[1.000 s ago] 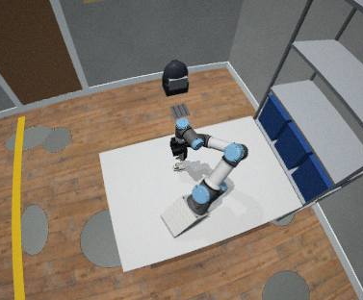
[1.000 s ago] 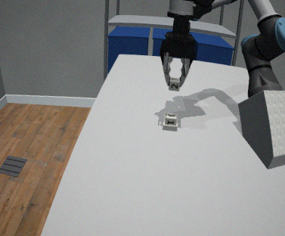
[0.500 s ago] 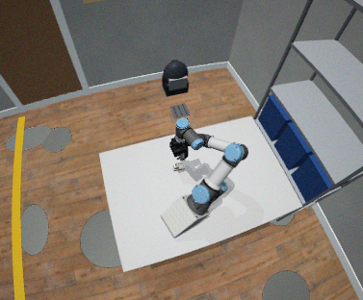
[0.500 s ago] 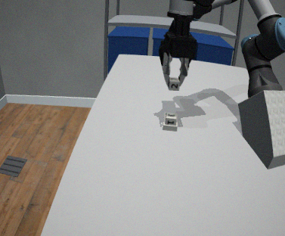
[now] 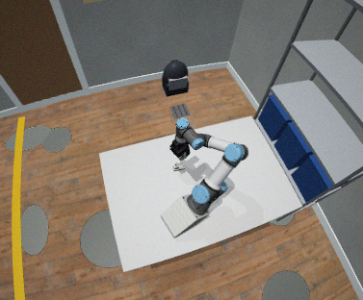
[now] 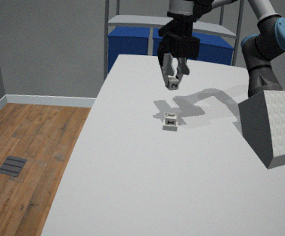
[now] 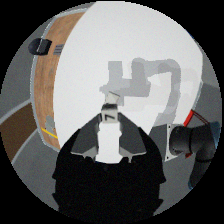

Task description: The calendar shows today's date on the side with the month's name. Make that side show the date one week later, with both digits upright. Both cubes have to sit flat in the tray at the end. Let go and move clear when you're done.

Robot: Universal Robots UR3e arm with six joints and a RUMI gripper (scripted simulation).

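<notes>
Black two-jaw tool (image 6: pixel 174 77) clenched on small white digit cube (image 6: pixel 172 83), above pale calendar tray (image 6: pixel 170 127). Better check digit orientation, then lower straight, seat flat.

The flat white desk (image 6: pixel 136 181) carries a pale grey textured wedge block (image 6: pixel 276 125); the small white date cube (image 6: pixel 172 83) bears a dark digit; blue storage bins (image 6: pixel 130 43) line the grey metal shelf rack (image 6: pixel 106 34).

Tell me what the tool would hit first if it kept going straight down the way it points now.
Probably the bare table, beside the tray. The tool carries a cube, which looks offset from the tray, though depth is unclear.
</notes>
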